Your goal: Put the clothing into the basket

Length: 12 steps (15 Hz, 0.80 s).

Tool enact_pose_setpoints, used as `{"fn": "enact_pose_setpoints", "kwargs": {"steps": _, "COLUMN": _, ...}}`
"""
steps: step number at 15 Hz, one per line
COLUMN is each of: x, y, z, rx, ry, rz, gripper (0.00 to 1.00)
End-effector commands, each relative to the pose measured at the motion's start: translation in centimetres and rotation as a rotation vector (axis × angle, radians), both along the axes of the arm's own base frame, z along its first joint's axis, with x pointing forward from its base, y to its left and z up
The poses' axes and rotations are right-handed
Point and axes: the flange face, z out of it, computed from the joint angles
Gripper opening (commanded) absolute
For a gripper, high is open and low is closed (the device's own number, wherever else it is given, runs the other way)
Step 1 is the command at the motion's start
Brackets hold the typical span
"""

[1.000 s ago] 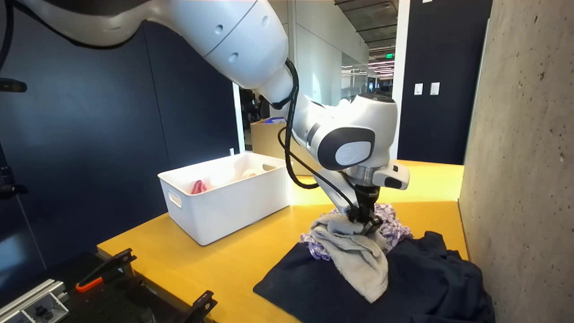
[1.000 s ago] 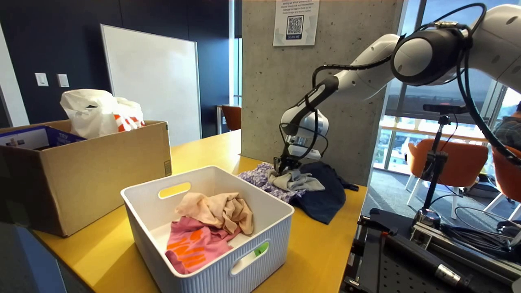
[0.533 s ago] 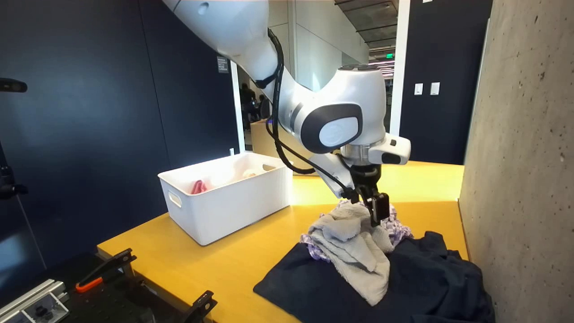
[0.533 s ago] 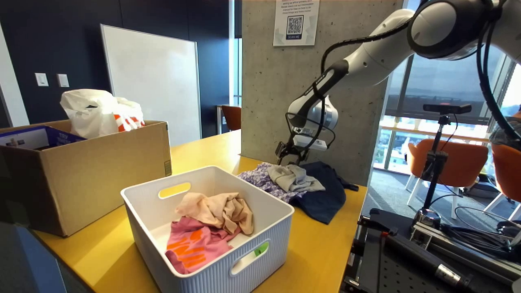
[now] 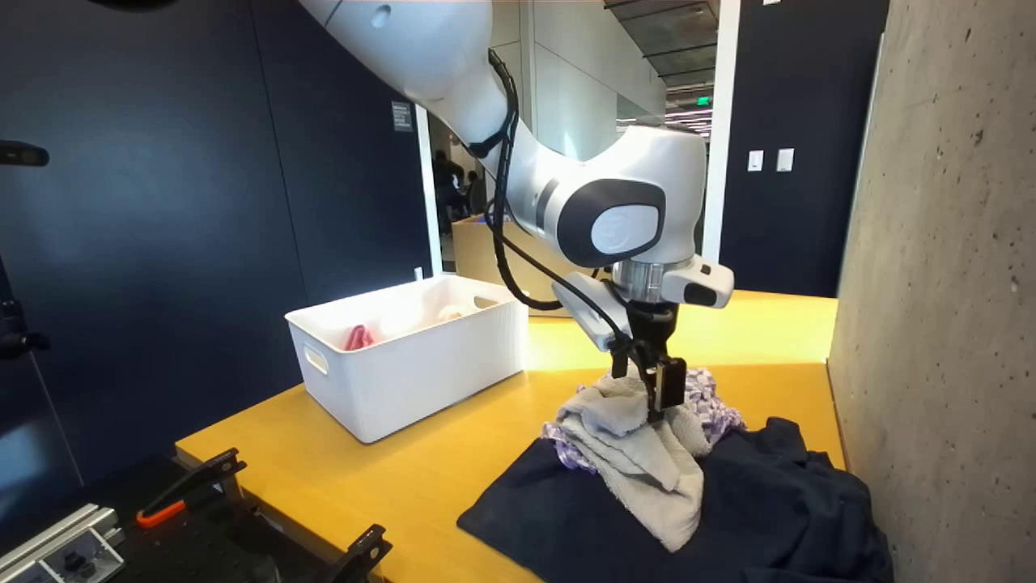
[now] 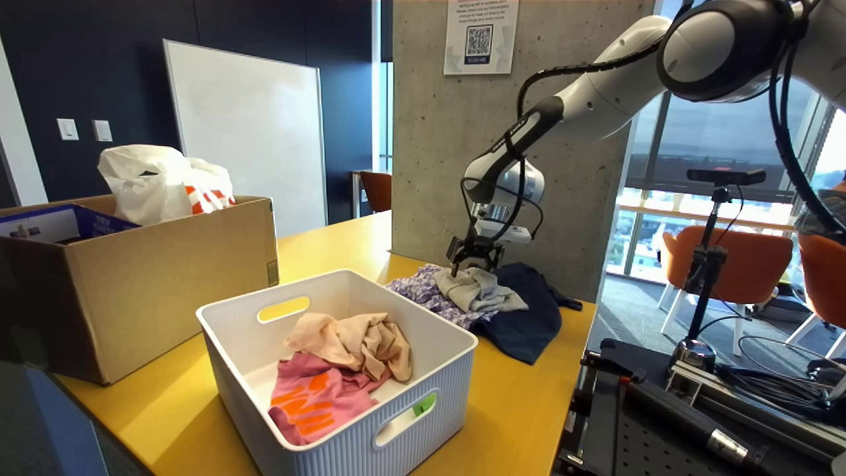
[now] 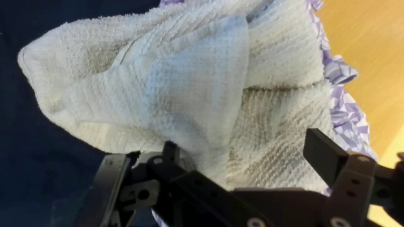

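Cream cloth (image 5: 639, 457): lies crumpled on top of the patterned garment (image 6: 420, 287) and the navy garment (image 5: 769, 510), outside the white basket (image 5: 437, 376); with twelve at the top of the view, it sits at four o'clock from the basket in an exterior view.
Patterned garment: purple and white, under the cream cloth, showing at its two o'clock and nine o'clock sides in an exterior view.
Navy garment: spread on the yellow table (image 5: 388, 478) from eight o'clock, through six, to three o'clock of the cream cloth; its three o'clock edge lies just beside the concrete wall (image 5: 939, 291).
Gripper (image 7: 241, 142): points down over the cream cloth; its fingers (image 7: 326, 156) stand wide apart with hold of nothing, the cloth lying loose below them. Whether a fingertip touches it cannot be told.
Robot arm (image 5: 550, 178): white, extending from the gripper toward eleven o'clock in an exterior view.
White basket: stands on the table, with a beige garment (image 6: 357, 347) and a pink garment (image 6: 324, 400) inside; the pink one, orange-printed, touches the beige one at its seven o'clock side.
Cardboard box (image 6: 178, 297): at ten o'clock from the basket in an exterior view, a white bag (image 6: 155, 192) sticking out of its top.
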Motion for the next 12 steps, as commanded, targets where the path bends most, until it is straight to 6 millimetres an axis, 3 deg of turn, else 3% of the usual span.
{"fn": "enact_pose_setpoints", "kwargs": {"steps": 1, "x": 2.6, "y": 0.4, "z": -2.9, "rx": 0.010, "ry": 0.082, "rz": 0.011, "gripper": 1.00}}
{"fn": "enact_pose_setpoints", "kwargs": {"steps": 8, "x": 5.5, "y": 2.1, "z": -8.0, "rx": 0.045, "ry": 0.207, "rz": 0.034, "gripper": 0.98}}
{"fn": "enact_pose_setpoints", "kwargs": {"steps": 9, "x": 5.6, "y": 2.0, "z": -8.0, "rx": 0.051, "ry": 0.216, "rz": 0.035, "gripper": 0.74}}
{"fn": "enact_pose_setpoints", "kwargs": {"steps": 10, "x": 5.8, "y": 2.0, "z": -7.9, "rx": 0.051, "ry": 0.221, "rz": 0.035, "gripper": 0.73}}
{"fn": "enact_pose_setpoints", "kwargs": {"steps": 12, "x": 6.1, "y": 2.2, "z": -7.5, "rx": 0.053, "ry": 0.229, "rz": 0.034, "gripper": 0.63}}
